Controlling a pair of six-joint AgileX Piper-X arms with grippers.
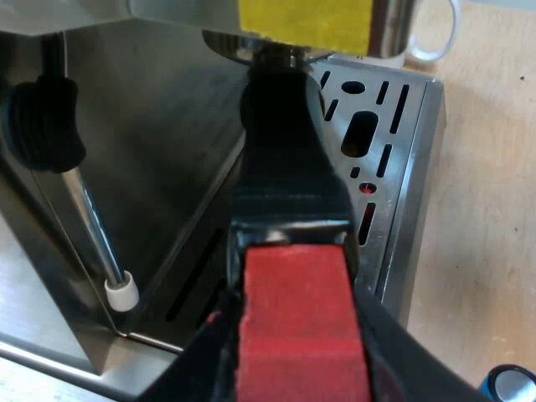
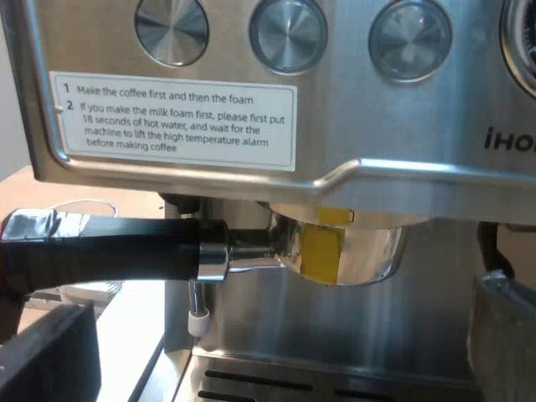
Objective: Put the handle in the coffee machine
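Observation:
The metal holder (image 2: 339,247) sits up under the espresso machine's (image 2: 402,126) group head, a strip of yellow tape on its basket. Its dark handle (image 2: 109,247) sticks out level from the machine's front. In the left wrist view the handle (image 1: 280,142) runs from the yellow-taped head toward me and ends in the red block (image 1: 297,318). My left gripper (image 1: 297,364) is shut on that red end, one black finger (image 1: 188,364) on each side. My right gripper (image 2: 280,335) hangs open before the machine below the holder, its fingers (image 2: 46,352) wide apart and holding nothing.
The steam wand (image 1: 92,226) with a white tip (image 1: 123,293) hangs beside the holder under a black knob (image 1: 42,126). The slotted drip tray (image 1: 410,126) lies below. A mug (image 1: 427,29) stands past the tray. A blue tamper (image 1: 512,387) rests on the wooden table.

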